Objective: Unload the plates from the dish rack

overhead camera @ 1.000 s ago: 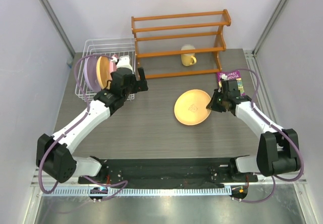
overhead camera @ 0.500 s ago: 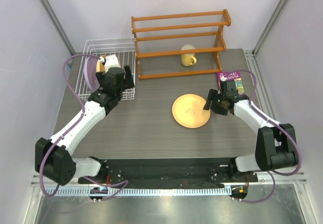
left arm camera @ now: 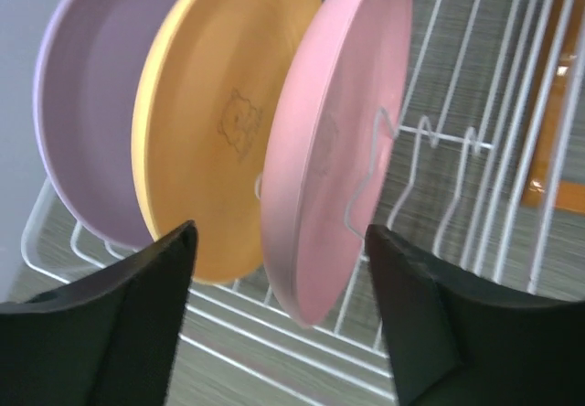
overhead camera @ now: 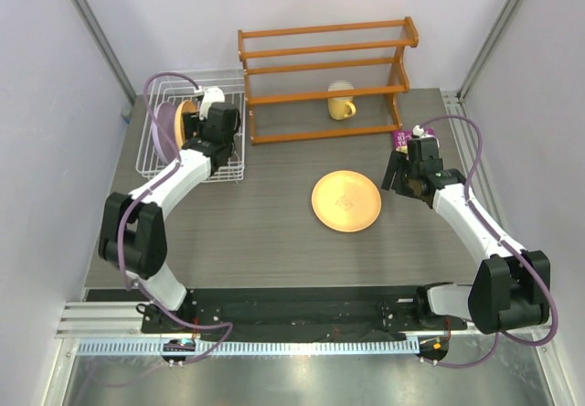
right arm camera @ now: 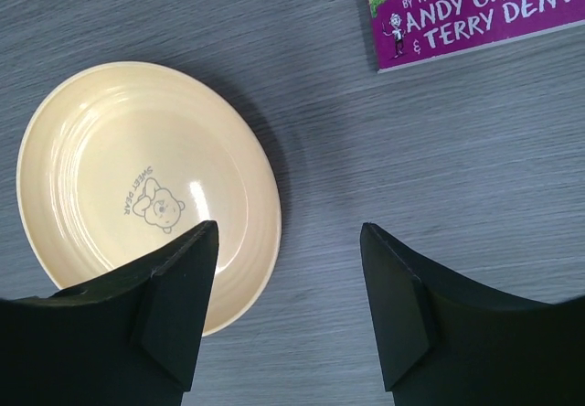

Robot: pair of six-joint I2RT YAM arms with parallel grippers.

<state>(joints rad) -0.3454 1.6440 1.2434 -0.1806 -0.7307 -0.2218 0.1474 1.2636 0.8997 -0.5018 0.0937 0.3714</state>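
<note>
**Three plates in the rack, one flat on the desk**

In the dish rack [overhead camera: 196, 73] three plates stand on edge between the wire dividers: lavender plate [left arm camera: 82, 104], yellow-orange plate [left arm camera: 210, 122], then pink plate [left arm camera: 338, 132]. The left hand [left arm camera: 280, 230] is at the rack, fingers spread wide and holding nothing. The pink plate's lower rim shows between them, and contact cannot be told.

Well right of the rack a second yellow plate [overhead camera: 346, 200] lies flat on the desk [overhead camera: 265, 223]. Farther from the rack the right hand [right arm camera: 288, 230] hovers by that plate's rim – wide open, empty – with a purple book [right arm camera: 466, 8] beyond.
</note>
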